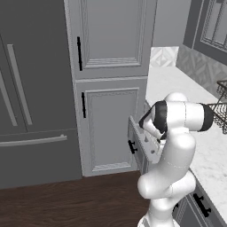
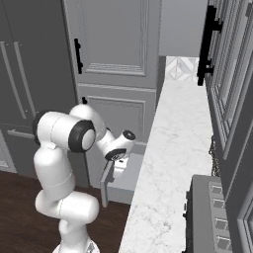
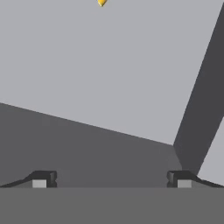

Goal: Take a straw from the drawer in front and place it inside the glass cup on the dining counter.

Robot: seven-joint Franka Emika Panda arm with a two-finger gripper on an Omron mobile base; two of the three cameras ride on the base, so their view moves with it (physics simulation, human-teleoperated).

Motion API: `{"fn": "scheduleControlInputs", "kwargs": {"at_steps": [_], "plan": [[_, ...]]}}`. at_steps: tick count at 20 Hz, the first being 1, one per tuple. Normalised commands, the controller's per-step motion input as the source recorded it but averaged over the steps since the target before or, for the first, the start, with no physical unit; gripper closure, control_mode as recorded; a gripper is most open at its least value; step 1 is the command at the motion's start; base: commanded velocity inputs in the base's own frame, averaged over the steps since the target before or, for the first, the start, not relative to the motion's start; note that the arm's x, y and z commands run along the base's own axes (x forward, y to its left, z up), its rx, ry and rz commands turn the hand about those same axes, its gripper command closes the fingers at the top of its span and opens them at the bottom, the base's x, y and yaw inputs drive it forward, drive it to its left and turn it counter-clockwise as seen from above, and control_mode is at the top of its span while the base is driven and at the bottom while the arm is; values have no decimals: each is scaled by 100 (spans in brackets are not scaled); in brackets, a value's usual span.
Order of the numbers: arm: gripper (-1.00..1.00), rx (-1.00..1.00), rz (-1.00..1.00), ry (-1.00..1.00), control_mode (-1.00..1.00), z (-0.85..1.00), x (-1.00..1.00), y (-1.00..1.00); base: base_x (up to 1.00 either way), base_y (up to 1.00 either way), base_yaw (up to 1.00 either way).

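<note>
The drawer (image 1: 141,148) is pulled open, and its small black handle can be seen on the front. The arm is bent down over it, and the gripper (image 3: 111,179) is pointed into the pale grey inside. The 2 fingertips (image 3: 41,179) are held far apart, so the gripper is open and nothing is held in it.

Only a tiny yellow tip of the straw (image 3: 101,2) can be seen, at the very top edge of the hand view, well apart from the fingertips. The rest of it is cut off.

The step in hand looks to be pulling the drawer further open from inside its front. Nothing has been picked up yet.

Next, the gripper likely needs to push the drawer front outward to open it wider, and then be moved toward that yellow tip until the straw sits between the 2 fingertips. Then it can be lowered and closed. The straw is very thin, so a careful line-up will be needed.
</note>
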Motion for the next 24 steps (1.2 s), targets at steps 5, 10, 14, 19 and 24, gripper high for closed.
{"fn": "scheduleControlInputs", "kwargs": {"at_steps": [5, 10, 14, 19, 24], "plan": [[-100, 6, 0, 0, -100, -27, 3, 18, 0, 0, 0], [-100, 4, 0, 0, -100, -12, 0, 45, 0, 0, 0], [-100, 0, 0, 0, -100, -5, 0, 71, 0, 0, 0], [-100, 0, -1, 0, -100, 0, 0, 93, 0, 0, 0], [-100, 0, 0, 3, -100, 0, 0, 100, 0, 0, 0]]}}
